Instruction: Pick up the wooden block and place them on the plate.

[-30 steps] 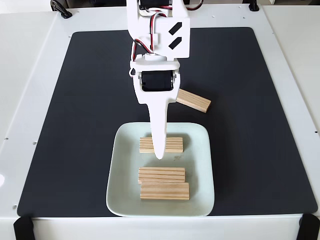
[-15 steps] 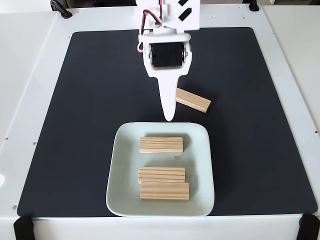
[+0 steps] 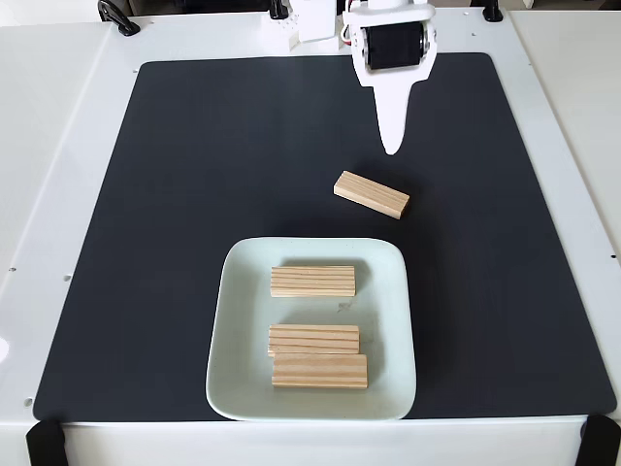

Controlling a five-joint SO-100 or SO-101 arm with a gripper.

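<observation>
A pale mint-white square plate (image 3: 229,320) sits at the front middle of the black mat. Three wooden blocks lie flat on it: one (image 3: 312,281) near its far side, and two (image 3: 313,339) (image 3: 319,371) touching side by side near its front. Another wooden block (image 3: 372,194) lies slightly askew on the mat just beyond the plate's far right corner. My white gripper (image 3: 391,146) hangs at the back of the mat, its tip pointing toward me, a short way beyond that loose block and apart from it. Its fingers are shut together and hold nothing.
The black mat (image 3: 175,194) covers most of the white table (image 3: 58,146), with bare stretches left and right of the plate. The arm's base and cables (image 3: 310,19) stand at the far edge. Black clamps sit at the table corners (image 3: 44,442).
The gripper has pulled back from over the far block on the plate to the rear of the mat, shifting right. The loose block on the mat, partly covered before, now shows fully.
</observation>
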